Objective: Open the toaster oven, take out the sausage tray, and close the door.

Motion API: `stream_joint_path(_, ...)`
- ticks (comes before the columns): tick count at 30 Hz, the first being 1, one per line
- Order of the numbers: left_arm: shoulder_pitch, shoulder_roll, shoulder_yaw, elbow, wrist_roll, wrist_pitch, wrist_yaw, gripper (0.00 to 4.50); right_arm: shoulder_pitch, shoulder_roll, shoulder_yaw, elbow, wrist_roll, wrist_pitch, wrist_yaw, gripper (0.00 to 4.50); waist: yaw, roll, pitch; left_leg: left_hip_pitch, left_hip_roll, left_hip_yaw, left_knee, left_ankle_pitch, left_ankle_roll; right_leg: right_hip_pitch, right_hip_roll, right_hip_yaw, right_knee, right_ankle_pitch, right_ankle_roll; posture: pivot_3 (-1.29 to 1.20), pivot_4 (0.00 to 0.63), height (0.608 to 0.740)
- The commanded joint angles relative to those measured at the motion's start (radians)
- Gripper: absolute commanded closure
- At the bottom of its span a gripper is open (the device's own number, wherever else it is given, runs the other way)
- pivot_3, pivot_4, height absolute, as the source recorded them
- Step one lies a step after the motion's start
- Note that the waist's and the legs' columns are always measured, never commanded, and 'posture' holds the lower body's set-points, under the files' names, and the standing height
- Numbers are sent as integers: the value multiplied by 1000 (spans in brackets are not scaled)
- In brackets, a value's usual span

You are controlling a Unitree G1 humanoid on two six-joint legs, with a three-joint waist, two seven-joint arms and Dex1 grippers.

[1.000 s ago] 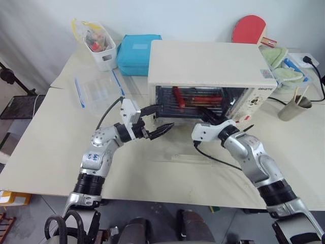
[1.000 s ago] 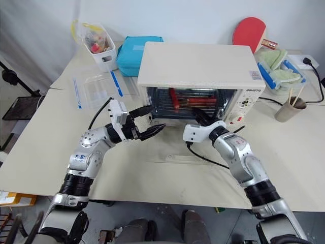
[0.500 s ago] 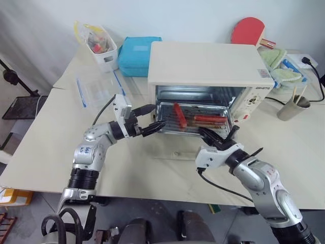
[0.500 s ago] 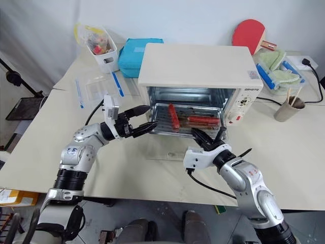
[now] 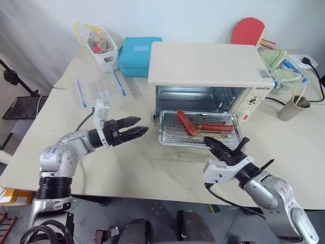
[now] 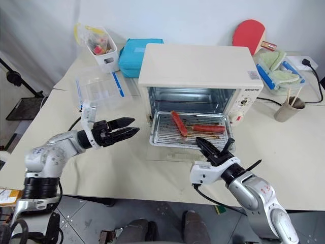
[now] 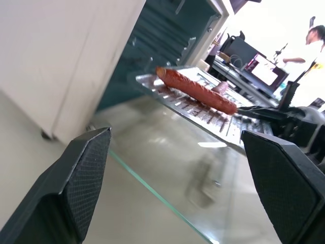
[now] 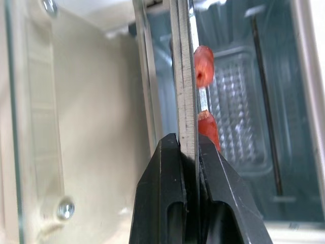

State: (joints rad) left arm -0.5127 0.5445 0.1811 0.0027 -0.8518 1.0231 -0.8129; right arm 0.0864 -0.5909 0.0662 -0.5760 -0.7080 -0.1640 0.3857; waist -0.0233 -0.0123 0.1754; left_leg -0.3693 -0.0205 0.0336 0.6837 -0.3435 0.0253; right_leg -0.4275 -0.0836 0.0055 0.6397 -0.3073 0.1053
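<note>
Tray pulled out of the open oven

The right gripper [image 5: 222, 148] pinches the near rim of the sausage tray [image 5: 198, 131], which sits over the lowered door [image 6: 175, 152] (glass, flat on the table) before the toaster oven [image 5: 208, 71]; the left gripper [image 5: 133, 132] hovers spread, holding nothing.

The glass door [image 5: 195, 155] lying open on the desk [image 5: 127, 168] is barely readable, its near edge only a faint line. The sausage tray [image 5: 198, 133] hides the toaster oven [image 5: 208, 66] floor behind it. In the right wrist view, the tray's edge [image 8: 184, 81] covers most of both sausages [image 8: 203, 66]. The knob panel's [image 5: 256, 99] markings are too small to read. The left wrist view cuts off the person at its corner.
</note>
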Motion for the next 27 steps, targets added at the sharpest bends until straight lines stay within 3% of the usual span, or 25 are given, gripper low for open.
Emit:
stream_joint_path(1,-68,-21,71,18,-144,284,127,170,-32,-30,-5,-20,25,-56,8,4493,2,0,0,0,0,0,0,0,0,0,0,0,0,0,0,0,150,740)
stream_joint_path(13,-130,-115,193,144,-195,491,270,170,-174,-20,63,61,55,-134,29,4493,-2,-1,0,1,0,0,0,1,-2,-1,1,0,4,0,-1,0,150,740)
stream_joint_path(21,-128,-181,259,134,-228,585,335,1990,-204,-18,84,90,66,-138,52,4500,-1,-1,0,1,-1,0,0,1,-2,-1,1,0,4,0,-1,0,150,740)
stream_joint_path(27,-136,-216,291,174,-335,591,436,3709,-212,-4,90,97,83,-129,65,4500,-2,-1,0,1,0,0,0,1,-3,-1,1,0,4,0,-1,0,150,740)
